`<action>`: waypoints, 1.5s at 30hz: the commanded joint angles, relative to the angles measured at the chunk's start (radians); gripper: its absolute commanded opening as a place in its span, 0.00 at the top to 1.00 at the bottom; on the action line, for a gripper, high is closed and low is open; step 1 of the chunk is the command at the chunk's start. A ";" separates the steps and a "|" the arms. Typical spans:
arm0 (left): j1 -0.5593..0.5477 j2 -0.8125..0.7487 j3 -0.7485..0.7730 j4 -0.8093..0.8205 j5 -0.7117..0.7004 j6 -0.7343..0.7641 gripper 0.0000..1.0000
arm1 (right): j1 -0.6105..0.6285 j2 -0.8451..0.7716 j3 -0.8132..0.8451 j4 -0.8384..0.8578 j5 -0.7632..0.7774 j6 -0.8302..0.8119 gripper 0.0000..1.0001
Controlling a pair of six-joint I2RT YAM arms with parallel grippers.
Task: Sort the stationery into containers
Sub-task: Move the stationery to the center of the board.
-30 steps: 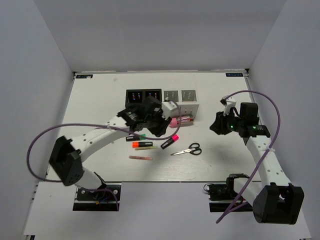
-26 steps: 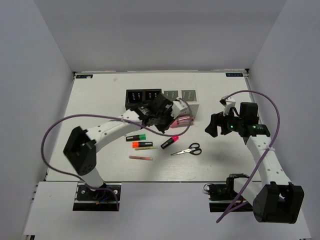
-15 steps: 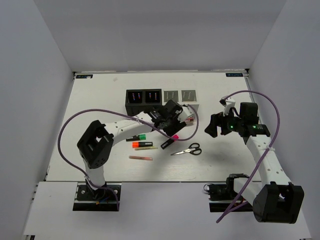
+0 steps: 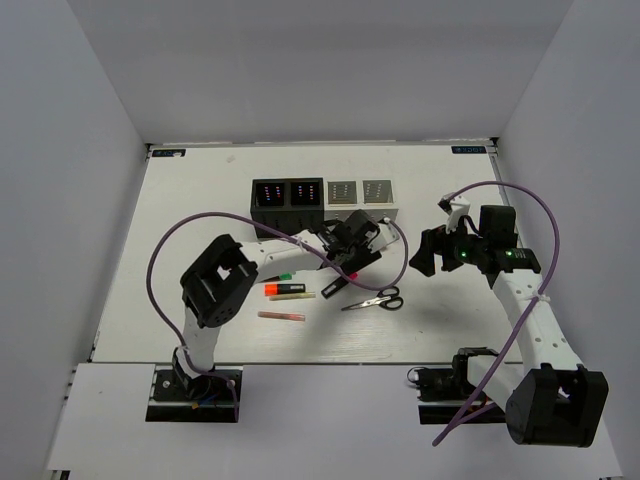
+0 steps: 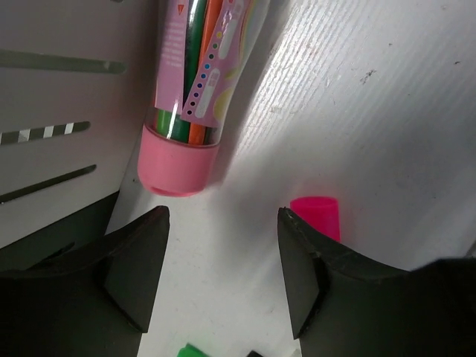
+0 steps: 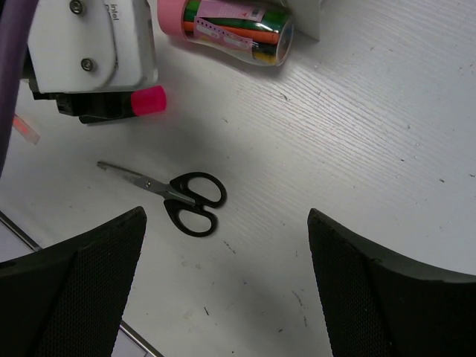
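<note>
Hovering low, left gripper point(image 5: 223, 223) fingers apart, empty; pink tube point(image 5: 186, 97) at its 11 o'clock, beside containers point(image 4: 325, 192). Right gripper point(image 6: 224, 216) wide apart above scissors point(image 6: 178, 197). Highlighters point(image 4: 283, 289) loose on table point(image 4: 200, 220) (nothing visibly sorted yet)

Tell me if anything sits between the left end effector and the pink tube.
Nothing visible does. The left end effector, open, faces the cap of the pink tube across bare table; the pink highlighter lies off to one side.

Pink tube point(image 5: 186, 97), far end past the top edge; pink highlighter point(image 5: 315, 217), body behind left hand point(image 5: 222, 223)
</note>
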 commanded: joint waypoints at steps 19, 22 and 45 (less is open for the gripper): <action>0.001 0.093 0.118 0.068 -0.038 0.039 0.40 | 0.003 0.004 0.052 -0.009 -0.016 -0.024 0.10; 0.003 0.102 0.121 0.067 -0.041 0.042 0.41 | 0.000 0.001 0.052 -0.011 -0.016 -0.024 0.10; 0.015 0.133 0.079 0.067 -0.053 0.016 0.53 | 0.001 -0.002 0.052 -0.015 -0.025 -0.029 0.10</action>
